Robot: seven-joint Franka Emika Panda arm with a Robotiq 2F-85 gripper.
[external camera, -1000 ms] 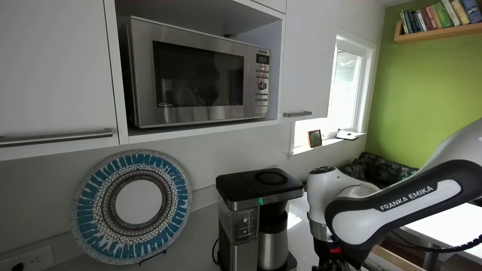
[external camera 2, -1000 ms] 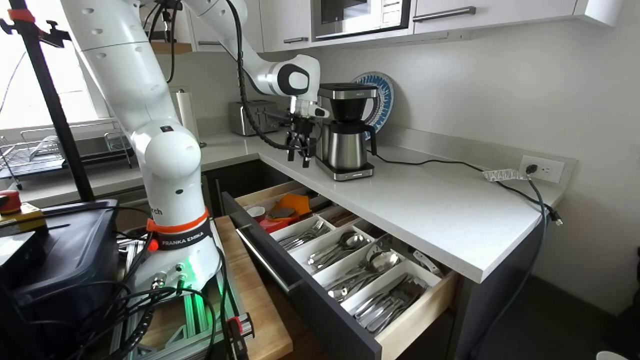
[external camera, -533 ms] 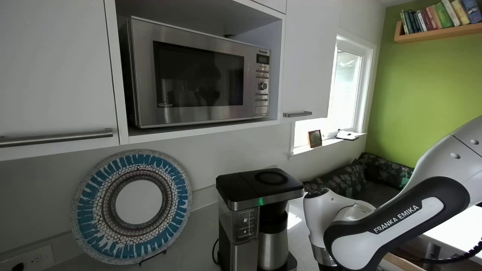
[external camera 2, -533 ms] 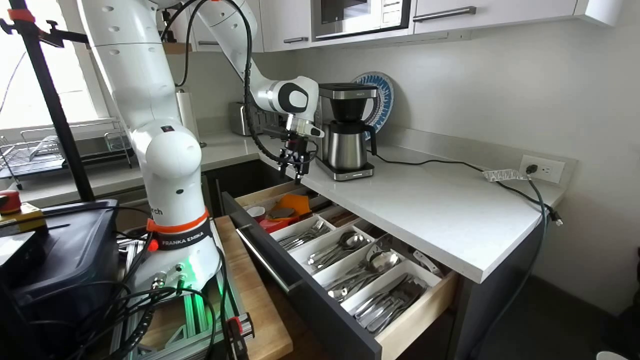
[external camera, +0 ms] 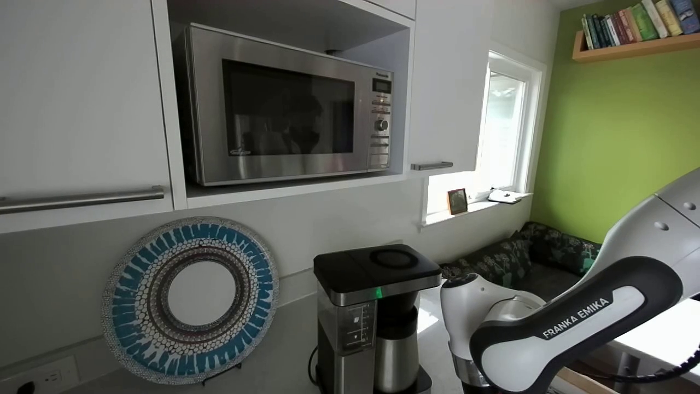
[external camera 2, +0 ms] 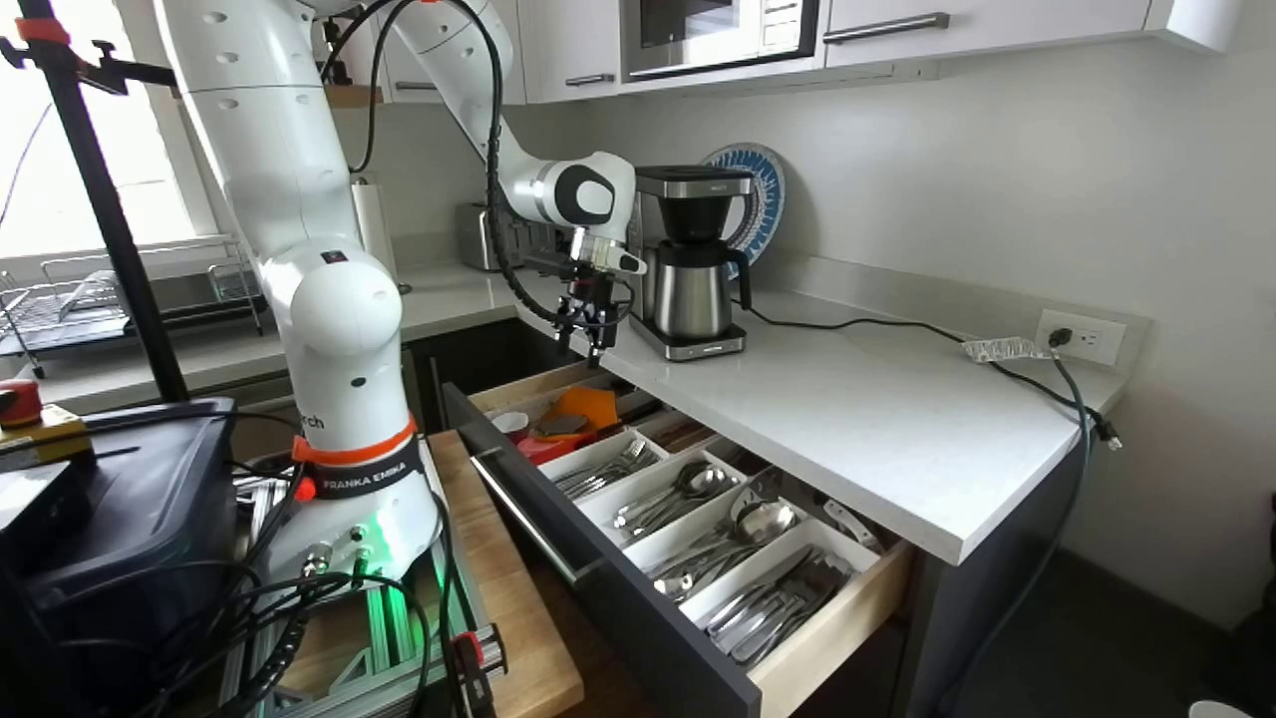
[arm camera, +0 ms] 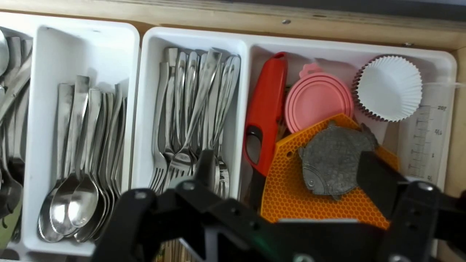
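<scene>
My gripper [arm camera: 287, 160] is open with nothing between its fingers, above an open cutlery drawer. In an exterior view the gripper [external camera 2: 579, 349] hangs pointing down over the drawer's far end. Below it in the wrist view lie an orange honeycomb mat [arm camera: 287, 189] and a grey fish-shaped piece [arm camera: 327, 160] on top of it. One finger overlaps the fish's edge in view; contact cannot be told. The other is over the forks [arm camera: 182, 160]. A red lighter-like tool [arm camera: 267, 102], a pink round lid [arm camera: 318, 102] and white paper baking cups [arm camera: 389, 87] lie beside the mat.
The drawer [external camera 2: 837, 638] also holds spoons [arm camera: 83, 203] and more cutlery in white trays. A coffee maker [external camera 2: 693, 289] stands on the counter [external camera 2: 847, 419] close to the gripper. A microwave [external camera: 290, 115] sits above, and a patterned plate [external camera: 257, 295] leans on the wall.
From one second to half a second ago the arm moved down and slightly away from the coffee maker, towards the drawer. Since then it looks still. The gripper has stayed open.
</scene>
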